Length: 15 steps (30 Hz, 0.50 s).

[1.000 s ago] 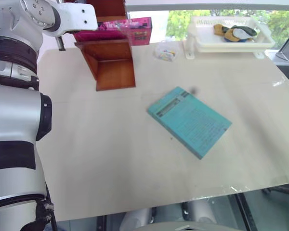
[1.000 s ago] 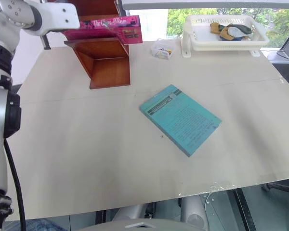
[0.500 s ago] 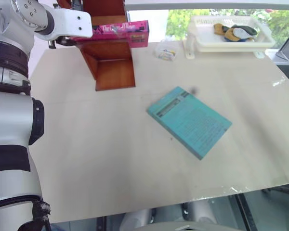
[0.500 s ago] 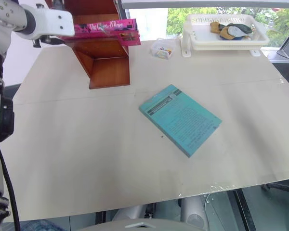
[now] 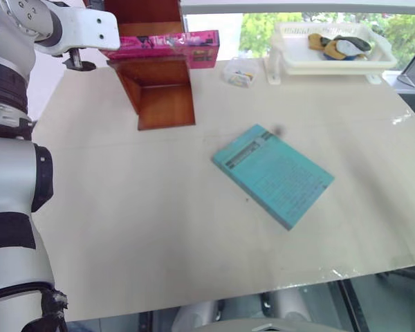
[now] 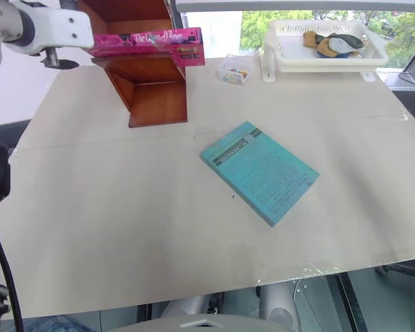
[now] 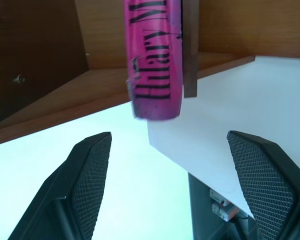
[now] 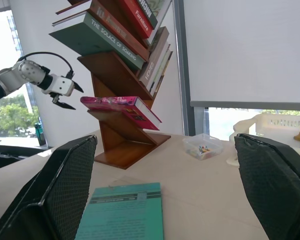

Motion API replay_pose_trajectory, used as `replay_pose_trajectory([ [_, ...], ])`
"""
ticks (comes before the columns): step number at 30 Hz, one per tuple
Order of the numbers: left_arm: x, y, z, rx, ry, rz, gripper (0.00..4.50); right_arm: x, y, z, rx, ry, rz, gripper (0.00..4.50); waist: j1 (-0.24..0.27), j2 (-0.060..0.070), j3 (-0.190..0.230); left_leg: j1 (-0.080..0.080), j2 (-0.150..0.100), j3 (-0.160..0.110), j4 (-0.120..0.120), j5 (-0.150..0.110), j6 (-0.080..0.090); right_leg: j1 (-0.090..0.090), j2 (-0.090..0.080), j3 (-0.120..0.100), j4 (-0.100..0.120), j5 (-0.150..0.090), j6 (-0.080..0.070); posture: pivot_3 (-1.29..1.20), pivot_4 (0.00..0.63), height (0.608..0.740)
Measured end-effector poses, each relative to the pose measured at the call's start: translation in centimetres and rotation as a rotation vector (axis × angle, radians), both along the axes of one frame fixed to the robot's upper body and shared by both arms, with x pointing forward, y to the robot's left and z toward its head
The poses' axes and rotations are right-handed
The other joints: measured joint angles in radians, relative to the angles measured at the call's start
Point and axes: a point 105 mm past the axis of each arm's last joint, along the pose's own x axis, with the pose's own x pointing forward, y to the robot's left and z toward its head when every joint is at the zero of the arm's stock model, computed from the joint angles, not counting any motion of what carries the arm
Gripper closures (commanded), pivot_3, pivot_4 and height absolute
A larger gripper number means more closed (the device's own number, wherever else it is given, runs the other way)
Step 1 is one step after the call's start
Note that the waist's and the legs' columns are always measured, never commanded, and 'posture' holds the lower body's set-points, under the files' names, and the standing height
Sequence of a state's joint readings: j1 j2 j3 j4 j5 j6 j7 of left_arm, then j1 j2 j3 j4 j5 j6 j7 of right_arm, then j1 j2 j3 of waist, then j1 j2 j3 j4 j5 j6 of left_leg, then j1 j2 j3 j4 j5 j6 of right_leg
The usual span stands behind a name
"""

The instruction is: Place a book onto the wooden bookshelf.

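- Thick bright pink paperback book (image 6: 149, 43) lying flat on a slanted shelf of the reddish-brown wooden bookshelf (image 6: 155, 93), one end sticking out past the shelf edge on the window side.
- Left end effector (image 8: 65, 96) just off the book's other end, black fingers (image 7: 90, 170) spread wide, nothing between them. Book clearly let go.
- Right end effector (image 8: 165, 200) hanging wide open over the pale desk (image 6: 159, 221), gripping nothing, well away from the shelf.
- Looks like the retreat step: placement pretty much done, just getting clear.
- Best bet: pull straight back along the fingers' line, keep them wide, no sideways swing near the spine, or that overhanging book could get nudged off.
- Worth watching the slant; sliding downhill seems possible if bumped.
- Thin teal book (image 6: 259, 171) flat mid-desk, white plastic tray (image 6: 318, 62) and small clear box (image 6: 234, 70) at the far edge, all well out of the way.
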State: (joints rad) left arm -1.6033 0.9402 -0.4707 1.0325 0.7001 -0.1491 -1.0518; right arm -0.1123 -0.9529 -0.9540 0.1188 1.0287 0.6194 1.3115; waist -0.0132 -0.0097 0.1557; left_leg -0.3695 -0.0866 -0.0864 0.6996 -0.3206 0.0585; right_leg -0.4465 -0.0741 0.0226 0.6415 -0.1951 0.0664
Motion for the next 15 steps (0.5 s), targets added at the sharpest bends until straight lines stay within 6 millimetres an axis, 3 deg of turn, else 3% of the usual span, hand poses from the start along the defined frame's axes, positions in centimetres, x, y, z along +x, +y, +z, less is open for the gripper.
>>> replay_pose_trajectory([
  [7,-0.4,-0.4,-1.0,-0.058,0.038,-0.053,0.58,0.3,0.1,0.0,0.001,-0.002,0.009,0.00,0.000,0.000,0.000,0.000,0.000,0.000,0.000,0.000,0.000,-0.001,0.000,0.000,0.000,0.000,0.000,0.00,0.150,0.740],
  [12,-1.5,-2.6,-0.8,-0.192,0.037,-0.244,0.58,0.3,0.1,0.0,-0.001,0.001,0.013,0.00,0.000,0.000,0.000,-0.001,0.000,-0.001,0.000,0.000,0.000,-0.001,-0.001,0.000,0.000,0.000,0.000,0.00,0.150,0.740],
  [15,-3.5,-3.3,-3.2,-0.270,0.131,-0.390,0.58,0.3,0.1,-0.3,-0.003,0.014,0.011,0.00,-0.005,0.003,-0.002,0.001,0.000,0.000,-0.001,0.000,0.000,-0.002,-0.003,0.001,0.001,0.000,0.000,0.00,0.150,0.740],
])
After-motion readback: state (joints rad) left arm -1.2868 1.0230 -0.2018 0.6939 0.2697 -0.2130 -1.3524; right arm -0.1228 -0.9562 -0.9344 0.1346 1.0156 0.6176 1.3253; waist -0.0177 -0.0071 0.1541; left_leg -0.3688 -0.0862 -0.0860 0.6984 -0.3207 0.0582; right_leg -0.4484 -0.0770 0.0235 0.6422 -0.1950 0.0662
